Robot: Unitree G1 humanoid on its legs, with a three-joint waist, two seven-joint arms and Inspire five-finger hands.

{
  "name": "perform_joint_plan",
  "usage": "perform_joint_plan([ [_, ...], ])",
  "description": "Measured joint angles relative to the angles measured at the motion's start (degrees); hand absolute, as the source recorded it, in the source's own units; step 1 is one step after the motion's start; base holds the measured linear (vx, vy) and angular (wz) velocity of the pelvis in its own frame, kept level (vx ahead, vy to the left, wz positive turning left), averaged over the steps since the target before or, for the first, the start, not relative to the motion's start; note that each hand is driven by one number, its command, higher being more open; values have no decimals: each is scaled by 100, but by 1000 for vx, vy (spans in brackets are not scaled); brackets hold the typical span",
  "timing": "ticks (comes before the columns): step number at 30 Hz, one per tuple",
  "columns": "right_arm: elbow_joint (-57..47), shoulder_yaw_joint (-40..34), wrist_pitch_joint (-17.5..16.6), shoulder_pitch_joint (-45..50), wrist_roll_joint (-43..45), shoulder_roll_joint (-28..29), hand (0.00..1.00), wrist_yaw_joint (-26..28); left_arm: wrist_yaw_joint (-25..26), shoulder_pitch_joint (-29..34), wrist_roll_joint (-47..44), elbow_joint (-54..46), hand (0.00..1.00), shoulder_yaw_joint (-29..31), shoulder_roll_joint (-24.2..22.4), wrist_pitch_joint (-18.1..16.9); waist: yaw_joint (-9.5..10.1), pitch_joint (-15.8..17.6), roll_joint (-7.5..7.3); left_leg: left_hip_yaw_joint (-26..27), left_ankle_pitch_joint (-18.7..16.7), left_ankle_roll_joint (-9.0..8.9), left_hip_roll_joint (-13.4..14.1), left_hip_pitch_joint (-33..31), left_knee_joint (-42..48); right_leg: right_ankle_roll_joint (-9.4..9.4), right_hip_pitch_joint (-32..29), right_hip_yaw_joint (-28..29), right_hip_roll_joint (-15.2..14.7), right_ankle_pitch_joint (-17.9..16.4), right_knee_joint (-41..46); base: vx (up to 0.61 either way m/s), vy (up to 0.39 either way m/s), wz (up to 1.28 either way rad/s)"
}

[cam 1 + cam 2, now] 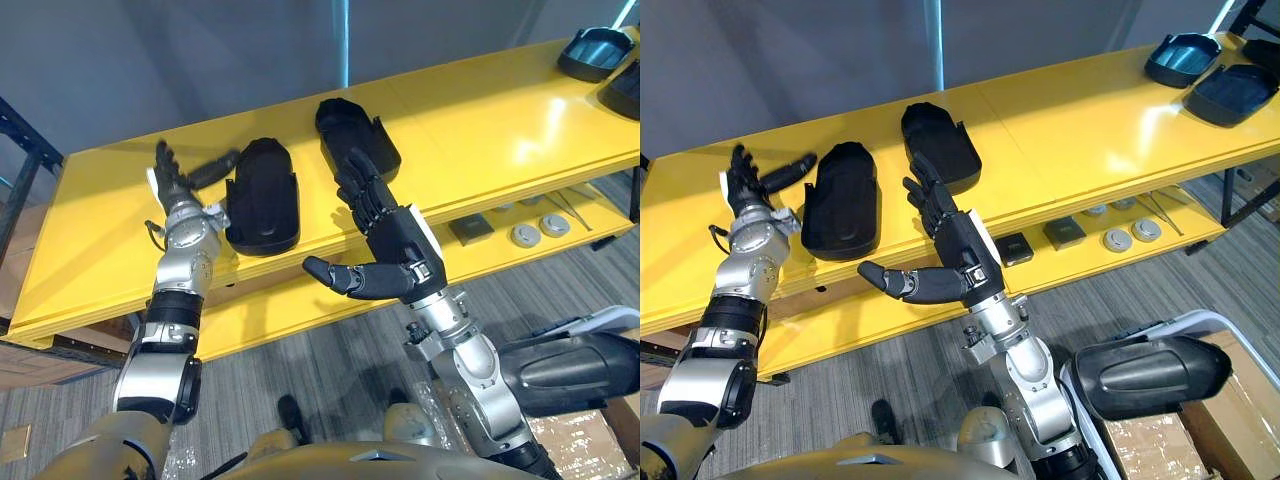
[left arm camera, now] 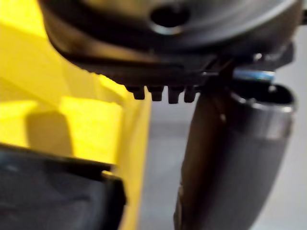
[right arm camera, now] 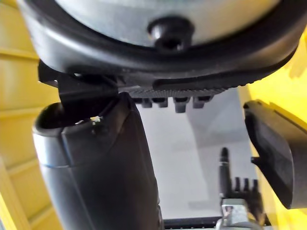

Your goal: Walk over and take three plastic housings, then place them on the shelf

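Observation:
Two black plastic housings lie on the yellow shelf top [image 1: 480, 130]. The left housing [image 1: 263, 195] lies lengthwise near the front edge. The second housing [image 1: 355, 135] lies further back, to its right. My left hand [image 1: 172, 185] is just left of the left housing, open, fingers straight and thumb stretched toward it, holding nothing. My right hand [image 1: 395, 245] hovers at the shelf's front edge below the second housing, open with the thumb spread wide and nothing in it. The left housing's edge [image 2: 53, 191] appears in the left wrist view, the second housing [image 3: 273, 153] in the right wrist view.
Three more dark housings [image 1: 1185, 57] [image 1: 1237, 92] sit at the shelf's far right end. On the lower yellow shelf lie round grey discs [image 1: 527, 235] and small square parts [image 1: 1065, 232]. A cardboard box [image 1: 590, 430] stands on the floor at lower right.

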Motion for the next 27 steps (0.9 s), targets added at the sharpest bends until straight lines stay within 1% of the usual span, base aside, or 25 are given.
perform_joint_plan([
  [2, 44, -4, -1, -37, -200, 1, 100, -229, -26, 26, -7, -644, 100, 0, -48, -286, 47, -2, -1, -46, -2, -3, 1, 70, -1, -3, 97, -50, 2, -1, -20, 17, -6, 7],
  [3, 72, -6, -1, -68, -201, 1, 100, -300, -46, 59, -15, -835, 100, 1, -49, -371, 46, -7, 3, -60, -3, -3, 1, 86, -2, -3, 121, -67, 2, -2, -29, -5, -5, 4],
  [5, 121, -139, -2, -114, -202, 12, 100, -578, -256, 323, -29, -1560, 100, -2, -120, -651, 68, -26, 28, -123, -3, -4, 2, 127, -3, 0, 222, -116, 5, 1, -101, -13, -3, 7],
  [7, 277, -320, 4, -113, -302, 18, 100, -785, -533, 653, -53, -1987, 100, -3, -261, -773, 115, -110, 34, -154, -9, -12, 2, 156, -4, -1, 289, -159, 6, -1, -152, -22, 1, 10],
  [8, 411, -463, 9, -110, -445, 14, 100, -893, -770, 978, -97, -2278, 100, -26, -281, -811, 128, -178, 45, -192, -12, -15, 3, 150, -5, -6, 332, -208, 8, -4, -219, -22, 0, 11],
  [9, 481, -528, 11, -109, -509, 10, 100, -941, -877, 1158, -96, -2406, 100, -35, -281, -820, 134, -209, 53, -210, -14, -18, 3, 142, -5, -9, 339, -230, 9, -5, -230, -10, -4, 14],
  [11, 623, -759, 29, -85, -629, -1, 100, -1140, -1186, 1875, -96, -2858, 100, -39, -341, -834, 166, -250, 67, -260, -23, -30, 3, 144, -5, -18, 430, -326, 15, 4, -321, -7, -4, 16],
  [12, 629, -922, 35, -48, -617, -4, 100, -1204, -1335, 2314, -96, -3115, 100, -28, -490, -846, 228, -264, 65, -292, -26, -35, 2, 142, -5, -18, 459, -360, 16, 13, -354, -3, -2, 14],
  [13, 629, -1030, 35, -25, -602, -9, 100, -1212, -1411, 2534, -84, -3229, 100, -23, -580, -854, 269, -270, 60, -307, -26, -38, 2, 142, -5, -18, 476, -382, 17, 16, -370, 5, -1, 17],
  [15, 628, -1439, 35, 64, -574, 33, 100, -1213, -1627, 3381, 23, -3707, 100, 50, -870, -860, 394, -317, 12, -402, -39, -74, -3, 98, -5, -22, 529, -508, 23, 33, -463, -5, -1, 24],
  [16, 627, -1531, 34, 103, -575, 34, 100, -1213, -1685, 3573, 24, -3809, 100, 97, -923, -860, 432, -369, 3, -431, -35, -76, -3, 48, -5, -26, 524, -548, 28, 44, -497, 6, -6, 30],
  [17, 627, -1702, 35, 155, -598, 37, 100, -1255, -1784, 3882, 25, -3961, 100, 213, -988, -939, 470, -431, -26, -506, -20, -81, -7, -19, -4, -25, 531, -629, 38, 63, -545, 18, -6, 20],
  [18, 394, -2234, 33, 126, -619, 248, 100, -1647, -2218, 4626, 457, -4485, 100, 639, -1346, -1616, 770, -555, -253, -684, 0, -86, -46, -61, -4, -25, 649, -841, 19, 81, -615, 18, -5, 15],
  [24, 398, -2234, 33, 129, -602, 248, 100, -1623, -2218, 4636, 456, -4480, 100, 600, -1347, -1616, 772, -543, -274, -725, 19, -83, -19, -93, 10, -9, 650, -869, 26, 96, -600, 0, 0, 3],
  [25, 406, -2233, 33, 143, -577, 248, 100, -1564, -2219, 4659, 451, -4472, 100, 567, -1348, -1616, 766, -539, -278, -764, 61, -50, -15, -123, 20, 15, 644, -885, 31, 113, -593, 0, 0, 12],
  [27, 438, -2227, 34, 173, -496, 248, 100, -1350, -2227, 4682, 392, -4444, 100, 543, -1362, -1616, 772, -497, -293, -778, 74, -50, -34, -123, 20, 9, 625, -883, 41, 115, -587, 0, 0, 4],
])
